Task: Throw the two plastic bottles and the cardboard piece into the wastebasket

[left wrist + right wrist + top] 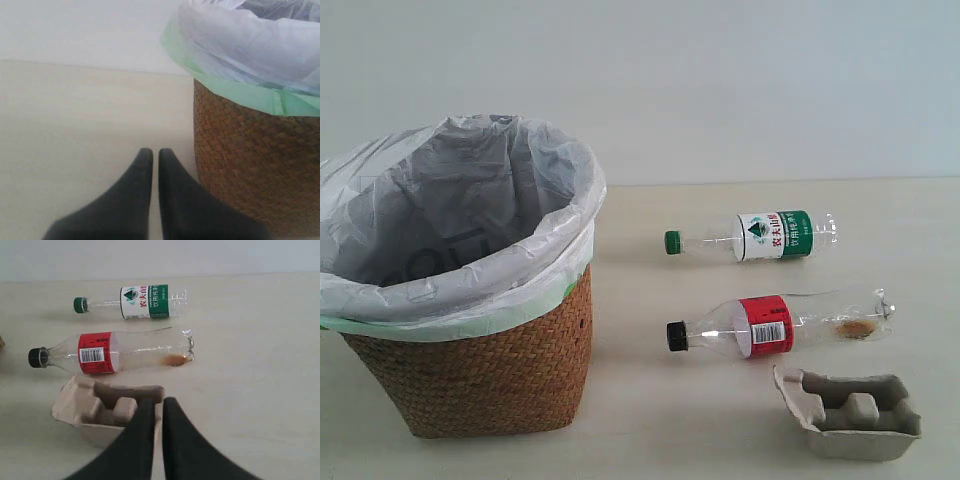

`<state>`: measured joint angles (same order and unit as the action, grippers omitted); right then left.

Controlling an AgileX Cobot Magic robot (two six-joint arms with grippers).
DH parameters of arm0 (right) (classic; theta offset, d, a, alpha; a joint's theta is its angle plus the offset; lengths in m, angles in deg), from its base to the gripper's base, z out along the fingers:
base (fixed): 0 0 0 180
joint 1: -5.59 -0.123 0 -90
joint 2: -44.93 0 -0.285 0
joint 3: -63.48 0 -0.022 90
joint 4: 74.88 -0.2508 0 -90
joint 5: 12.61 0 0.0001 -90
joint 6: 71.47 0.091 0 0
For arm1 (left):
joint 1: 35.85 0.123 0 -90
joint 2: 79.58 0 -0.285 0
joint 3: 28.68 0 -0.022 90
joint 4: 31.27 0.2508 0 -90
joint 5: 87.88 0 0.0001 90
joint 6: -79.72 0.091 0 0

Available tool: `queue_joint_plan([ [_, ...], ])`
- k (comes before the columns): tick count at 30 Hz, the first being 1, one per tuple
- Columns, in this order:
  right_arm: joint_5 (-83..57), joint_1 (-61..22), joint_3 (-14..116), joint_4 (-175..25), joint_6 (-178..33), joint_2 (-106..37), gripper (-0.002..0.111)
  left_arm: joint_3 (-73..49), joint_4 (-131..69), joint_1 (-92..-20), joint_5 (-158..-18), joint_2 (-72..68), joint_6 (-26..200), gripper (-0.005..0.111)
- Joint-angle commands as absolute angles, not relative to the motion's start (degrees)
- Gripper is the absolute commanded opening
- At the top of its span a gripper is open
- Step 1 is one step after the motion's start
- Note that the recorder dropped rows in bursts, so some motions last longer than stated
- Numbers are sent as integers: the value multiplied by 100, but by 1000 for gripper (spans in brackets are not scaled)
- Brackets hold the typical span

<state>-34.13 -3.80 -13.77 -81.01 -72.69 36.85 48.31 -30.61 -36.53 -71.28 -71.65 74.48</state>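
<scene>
Empty and closed to a sliver, the right gripper [158, 402] is held up well short of the grey-beige moulded pulp tray [95, 410]; the left gripper [152, 151], likewise, faces only the brown wicker wastebasket [250, 165].

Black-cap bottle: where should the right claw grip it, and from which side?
Across the red-labelled middle of the black-cap bottle, coming down from above: it lies on its side, and that section looks round, while the base end looks crumpled.

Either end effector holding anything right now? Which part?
Nothing held. Left end effector and right end effector are shut, empty; green-cap bottle, black-cap bottle and cardboard piece lie free on the table.
</scene>
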Motion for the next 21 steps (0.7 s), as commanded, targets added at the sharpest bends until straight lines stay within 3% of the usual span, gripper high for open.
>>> queue_joint_plan([
  [1, -3395, -359, -1374, -8062, -7275, 3714, 2, 4854, -3033, -3640, -7162, -7179, 7417, 4],
  [18, -3395, -359, -1374, -8087, -7221, 3714, 2, 4854, -3033, -3640, -7162, -7179, 7417, 4],
  [21, -3385, -359, -1374, -9052, -6125, 3714, 2, 4854, -3033, -3640, -7162, -7179, 7417, 4],
])
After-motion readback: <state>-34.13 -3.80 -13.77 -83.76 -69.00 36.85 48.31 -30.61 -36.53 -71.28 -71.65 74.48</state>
